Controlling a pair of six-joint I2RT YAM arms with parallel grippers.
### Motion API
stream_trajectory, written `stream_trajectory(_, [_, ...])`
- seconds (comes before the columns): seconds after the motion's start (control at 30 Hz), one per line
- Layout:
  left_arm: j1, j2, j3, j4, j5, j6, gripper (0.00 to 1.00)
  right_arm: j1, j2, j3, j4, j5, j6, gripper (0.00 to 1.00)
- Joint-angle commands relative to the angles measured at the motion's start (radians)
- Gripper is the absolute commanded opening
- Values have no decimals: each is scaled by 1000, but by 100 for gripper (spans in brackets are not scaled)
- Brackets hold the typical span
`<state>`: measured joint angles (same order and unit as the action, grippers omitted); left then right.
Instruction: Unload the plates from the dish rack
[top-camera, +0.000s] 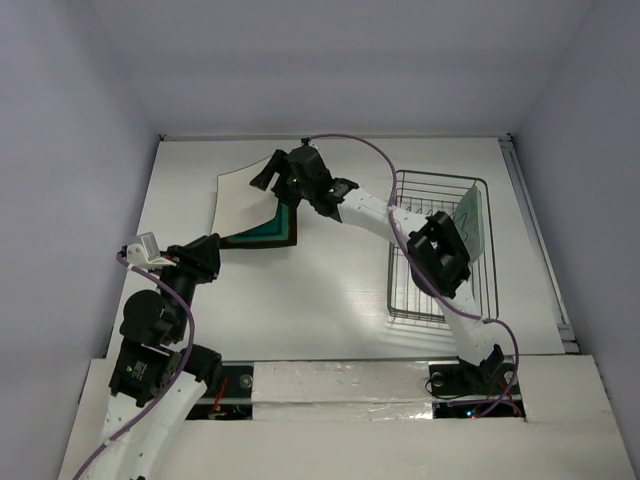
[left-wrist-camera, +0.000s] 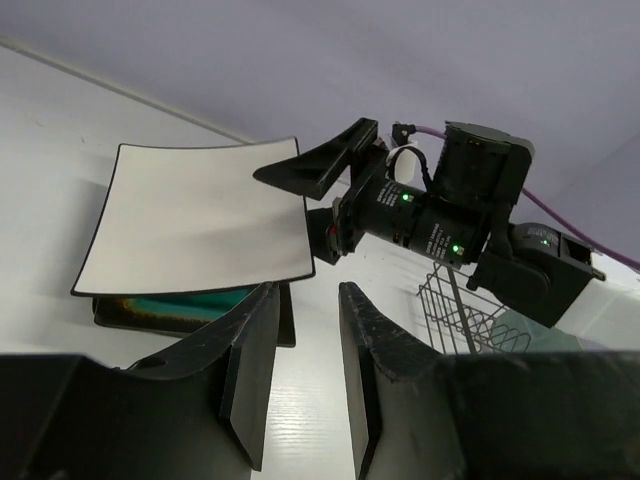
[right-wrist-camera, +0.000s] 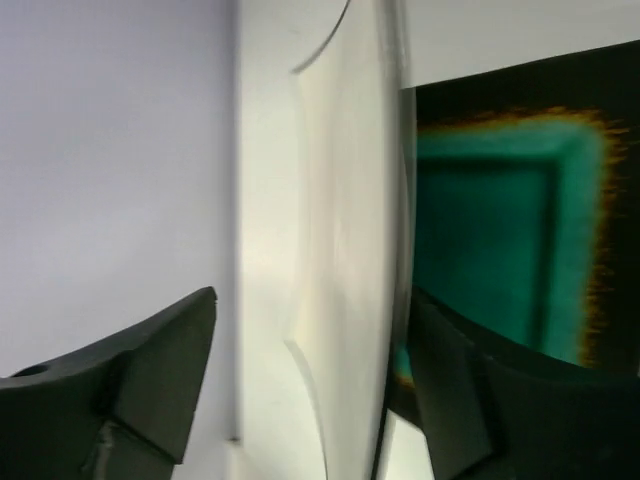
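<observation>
The white plate (top-camera: 245, 200) lies tilted on the teal plate (top-camera: 285, 225) at the table's far left. My right gripper (top-camera: 272, 178) is open, with its jaws standing above and below the white plate's right edge. In the right wrist view the white plate (right-wrist-camera: 345, 250) sits edge-on between the wide-apart fingers of the right gripper (right-wrist-camera: 312, 300), with the teal plate (right-wrist-camera: 490, 230) beside it. My left gripper (top-camera: 215, 250) is open and empty just in front of the stack. The dish rack (top-camera: 440, 310) on the right holds an upright pale green plate (top-camera: 470, 220). No black flowered plates can be made out.
In the left wrist view, the left gripper (left-wrist-camera: 308, 295) points at the white plate (left-wrist-camera: 200, 215), the teal plate (left-wrist-camera: 190, 300) and the right gripper (left-wrist-camera: 305, 205). The right arm spans from the rack (left-wrist-camera: 450, 300) to the stack. Walls stand close at the left and back.
</observation>
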<state>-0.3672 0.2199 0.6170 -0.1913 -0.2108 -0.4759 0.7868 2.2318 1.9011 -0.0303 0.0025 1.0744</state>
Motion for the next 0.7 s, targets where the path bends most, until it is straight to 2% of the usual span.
stream_trajectory(0.0, [-4,-13,-3,49,4,0,28,6,28,122,-236,-18,-126,81])
stream_trajectory(0.13, [-4,-11,-3,49,4,2,28,6,26,112,-319,-12,-162,90])
stream_trajectory(0.43, [-4,-19,-3,47,4,0,28,-3,23,134,-425,57,-228,95])
stream_trajectory(0.67, [-4,-25,-5,47,4,0,28,-3,75,246,-608,129,-309,100])
